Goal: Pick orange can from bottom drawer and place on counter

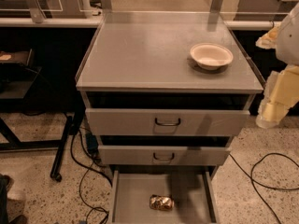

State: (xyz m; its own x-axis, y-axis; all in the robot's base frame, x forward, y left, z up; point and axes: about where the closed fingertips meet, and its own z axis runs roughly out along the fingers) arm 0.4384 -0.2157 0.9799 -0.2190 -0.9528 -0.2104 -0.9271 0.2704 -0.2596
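Hanging at the right edge of the view, my gripper [270,112] sits just off the cabinet's right side, higher than the rim of the counter [154,50]. It shows only as pale cream and yellow shapes, cut off by the frame. It stands wide open and has hold of nothing. It is apart from the cabinet and well apart from the can.

The orange can [161,202] lies on its side on the flat grey floor of the bottom drawer [133,195]. That drawer is pulled out towards the camera. The can is crumpled and shiny, about at the drawer's middle, and touches neither side wall.

Above it, the middle drawer [126,155] and the top drawer each show a grey front with a small metal handle at the centre and a dark gap along the upper edge.

On the counter, a white bowl [211,55] stands upright near the right rim, towards the front. The rest of the grey top shows only dull reflections.

Black cables [261,174] trail over the speckled floor [32,185] on both sides of the cabinet. A dark table frame [60,153] stands to its left.
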